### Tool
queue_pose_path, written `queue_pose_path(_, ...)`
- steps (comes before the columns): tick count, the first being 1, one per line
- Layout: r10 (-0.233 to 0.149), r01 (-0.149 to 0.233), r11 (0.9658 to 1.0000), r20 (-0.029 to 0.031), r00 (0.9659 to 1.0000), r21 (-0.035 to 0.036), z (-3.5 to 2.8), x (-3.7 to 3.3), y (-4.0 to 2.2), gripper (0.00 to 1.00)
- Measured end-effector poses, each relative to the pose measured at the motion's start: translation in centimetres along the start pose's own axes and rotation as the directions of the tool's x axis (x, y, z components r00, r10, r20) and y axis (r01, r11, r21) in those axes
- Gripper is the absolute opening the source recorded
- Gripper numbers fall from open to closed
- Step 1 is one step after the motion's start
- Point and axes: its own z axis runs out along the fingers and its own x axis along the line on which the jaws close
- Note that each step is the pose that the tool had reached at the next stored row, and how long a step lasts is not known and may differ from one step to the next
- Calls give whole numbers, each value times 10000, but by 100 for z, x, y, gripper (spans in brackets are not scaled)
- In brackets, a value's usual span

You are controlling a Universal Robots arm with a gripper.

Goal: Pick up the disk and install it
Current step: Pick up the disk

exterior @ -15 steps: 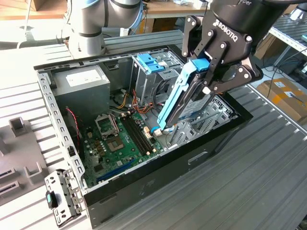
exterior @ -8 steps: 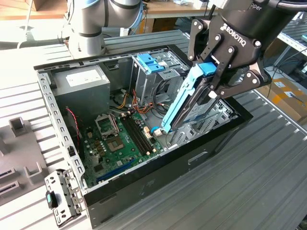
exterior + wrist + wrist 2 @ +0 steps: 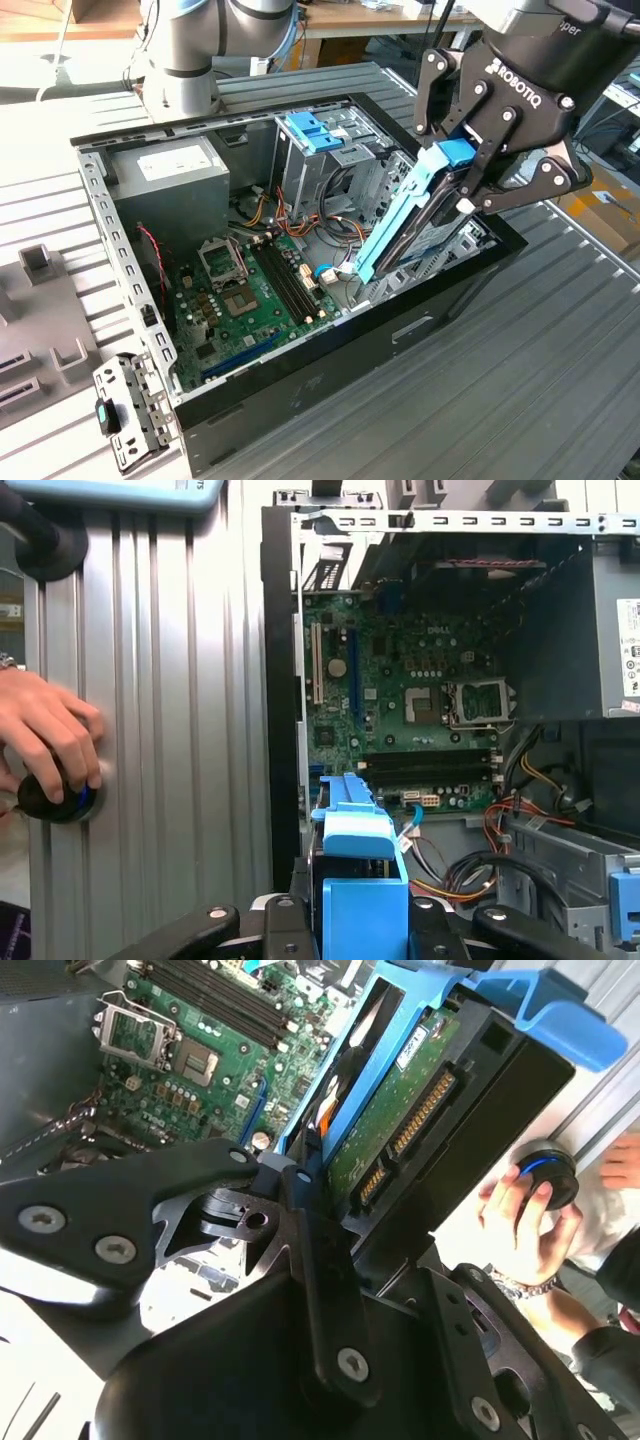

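A ribbed grey metal tabletop (image 3: 560, 330) lies in bright light, a wooden desk (image 3: 365, 20) behind.

Disk (image 3: 400, 1110): green circuit side and connector row showing, seated in a blue carrier (image 3: 545, 1010), tilted above the motherboard (image 3: 200, 1070).
Pincer (image 3: 385, 1160): black arms clamped on disk and carrier from both sides.
Motherboard: bare processor socket, dark memory slots.
Person's hand (image 3: 520, 1225): fingers on a round black knob (image 3: 548, 1175) with a blue ring.

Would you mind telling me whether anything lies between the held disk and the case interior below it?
The gripper grips the disk in its blue carrier. Loose cables lie in the case near its lower end and may obstruct it.
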Motion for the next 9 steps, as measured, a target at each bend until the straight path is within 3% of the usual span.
queue_pose_path(2, 1, -1, 10000, 1, 10000, -10, -6, 17, -97, 36)
queue_pose_path(5, 2, -2, 10000, 2, 10000, -20, -11, 20, -189, 36)
queue_pose_path(9, 4, -4, 10000, 1, 10000, -36, -22, 8, -422, 36)
